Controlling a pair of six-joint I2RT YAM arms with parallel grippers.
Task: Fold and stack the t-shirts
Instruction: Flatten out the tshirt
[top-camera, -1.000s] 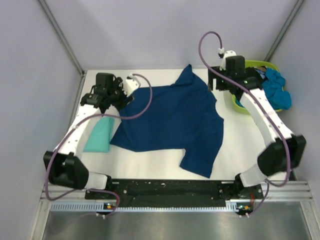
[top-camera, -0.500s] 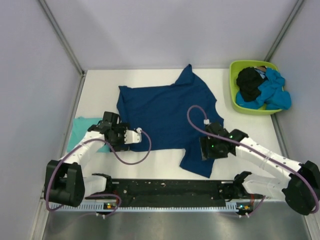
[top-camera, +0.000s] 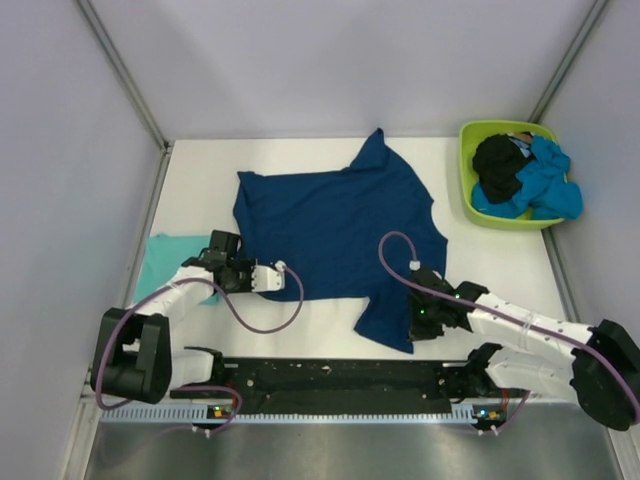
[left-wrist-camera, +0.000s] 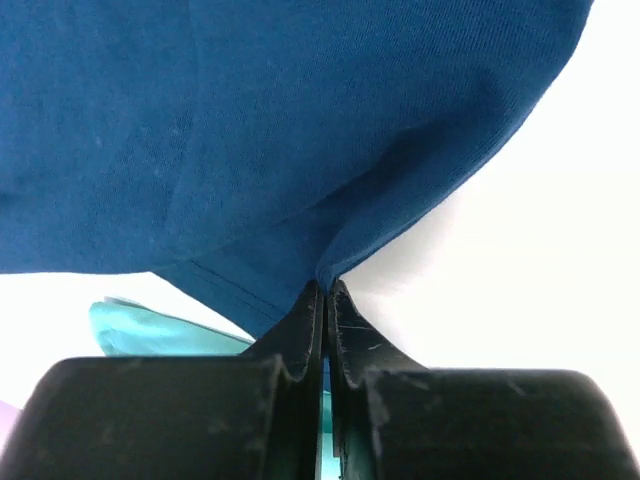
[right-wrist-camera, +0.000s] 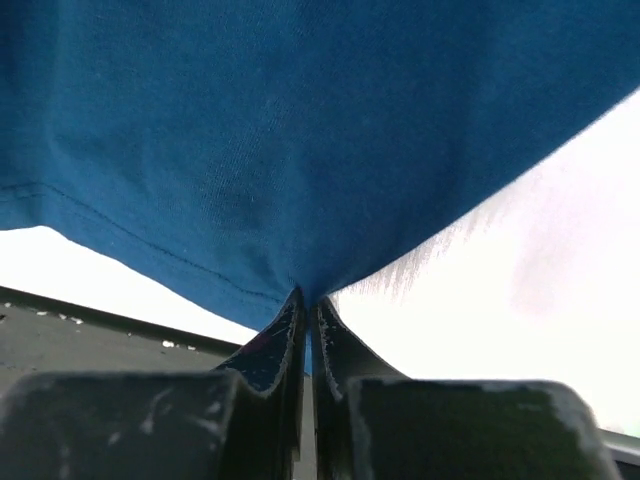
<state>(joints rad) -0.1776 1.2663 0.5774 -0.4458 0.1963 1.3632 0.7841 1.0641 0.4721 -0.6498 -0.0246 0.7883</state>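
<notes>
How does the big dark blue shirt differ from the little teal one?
The navy t-shirt lies spread open mid-table; the teal t-shirt sits folded small at the left edge. The left gripper and right gripper pinch the navy t-shirt; neither holds the teal t-shirt. Both lie on the table.

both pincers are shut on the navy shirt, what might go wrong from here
1. The left pincer and right pincer each pinch only a thin bit of edge on the navy shirt; it may slip free when lifted.
2. The left arm lies close beside the folded teal shirt; a swing could muss it.
</notes>
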